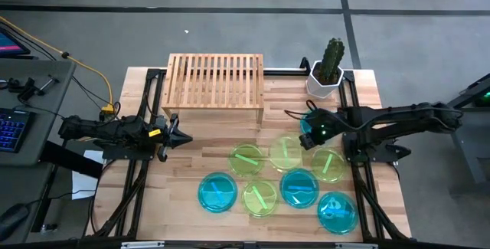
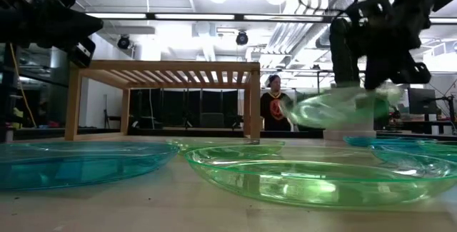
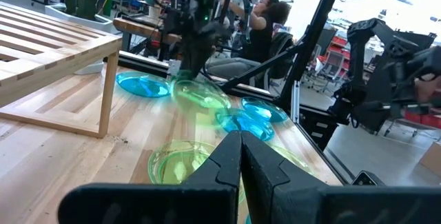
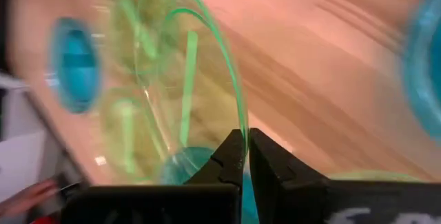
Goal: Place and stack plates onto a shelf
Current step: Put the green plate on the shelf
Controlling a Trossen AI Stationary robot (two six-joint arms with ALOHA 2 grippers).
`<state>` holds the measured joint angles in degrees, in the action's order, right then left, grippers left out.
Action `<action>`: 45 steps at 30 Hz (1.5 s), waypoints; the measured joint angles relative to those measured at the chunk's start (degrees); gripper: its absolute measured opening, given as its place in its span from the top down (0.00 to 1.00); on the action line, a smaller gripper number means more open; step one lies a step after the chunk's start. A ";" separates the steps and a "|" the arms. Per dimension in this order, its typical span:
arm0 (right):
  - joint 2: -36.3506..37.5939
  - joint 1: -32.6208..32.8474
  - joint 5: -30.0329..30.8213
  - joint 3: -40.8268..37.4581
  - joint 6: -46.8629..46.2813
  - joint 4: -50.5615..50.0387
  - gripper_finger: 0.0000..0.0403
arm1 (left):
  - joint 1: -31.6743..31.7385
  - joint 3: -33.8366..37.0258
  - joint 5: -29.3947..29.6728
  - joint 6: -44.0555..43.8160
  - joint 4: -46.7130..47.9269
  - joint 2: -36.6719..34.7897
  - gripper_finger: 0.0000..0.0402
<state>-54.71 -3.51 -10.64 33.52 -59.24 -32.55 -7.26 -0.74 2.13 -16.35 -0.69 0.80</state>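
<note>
The bamboo shelf (image 1: 216,80) stands at the table's far edge; nothing lies on its slatted top. My right gripper (image 4: 246,140) hovers right of centre, shut on a yellow-green plate (image 1: 285,152). Three more yellow-green plates (image 1: 246,160) (image 1: 328,165) (image 1: 260,198) and three blue ones (image 1: 218,192) (image 1: 298,187) (image 1: 337,211) lie flat on the tabletop. Another blue plate (image 1: 310,122) lies partly hidden under the right arm. My left gripper (image 1: 182,136) is shut and hovers over the table's left side, touching nothing. My right gripper pinches the yellow-green plate by its rim (image 4: 239,124) between the two fingers. It comes at it from the table's right side. The plate (image 2: 341,108) is lifted clear of the table and slightly tilted, reaching away from the fingers toward the table's left.
A cactus in a white pot (image 1: 328,71) stands at the far right corner, beside the shelf. Bare wood lies in front of the shelf and along the table's left part. A person (image 2: 274,109) sits in the room beyond the table.
</note>
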 joint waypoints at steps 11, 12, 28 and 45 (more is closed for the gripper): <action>-0.22 -0.06 -7.70 0.07 -2.21 28.02 1.00 | 0.01 0.01 0.00 -0.01 0.00 0.00 1.00; -0.89 -0.38 -6.91 0.13 -2.83 31.52 1.00 | 0.02 0.01 0.00 0.01 0.00 0.00 1.00; -25.55 -23.32 0.96 32.13 13.56 24.76 1.00 | 0.02 -0.01 0.00 0.01 0.00 0.00 1.00; -40.56 -31.75 -5.77 46.77 20.56 8.38 1.00 | 0.00 -0.01 0.00 0.01 0.01 0.00 1.00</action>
<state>-95.27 -35.26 -16.41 80.29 -38.68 -24.17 -7.26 -0.75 2.13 -16.34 -0.68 0.80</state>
